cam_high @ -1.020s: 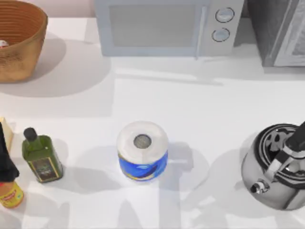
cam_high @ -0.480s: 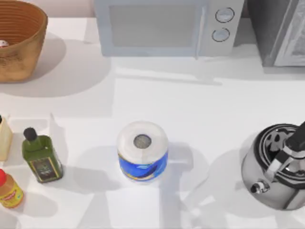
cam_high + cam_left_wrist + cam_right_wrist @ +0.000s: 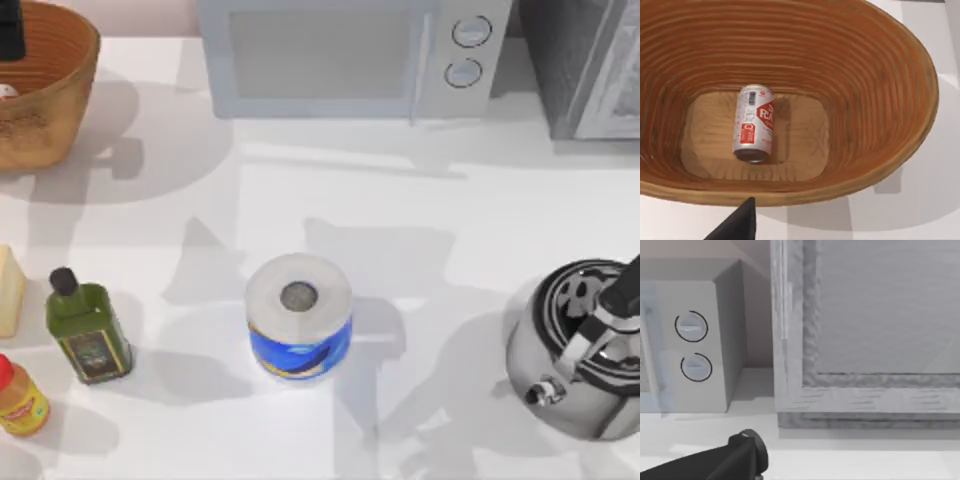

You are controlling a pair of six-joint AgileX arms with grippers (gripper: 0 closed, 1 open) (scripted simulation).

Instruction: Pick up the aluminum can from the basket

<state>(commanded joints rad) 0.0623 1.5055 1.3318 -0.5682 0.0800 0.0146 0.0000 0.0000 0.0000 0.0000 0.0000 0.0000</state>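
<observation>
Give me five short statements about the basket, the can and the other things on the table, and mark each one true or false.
1. The red-and-white aluminium can lies on its side in the round woven wicker basket. True.
2. The left tool grips the can. False: the can lies untouched.
3. The white-and-blue paper roll stands upright. True.
4. The green oil bottle is inside the basket. False: it stands on the table.
5. The steel kettle is at the table's left. False: right.
</observation>
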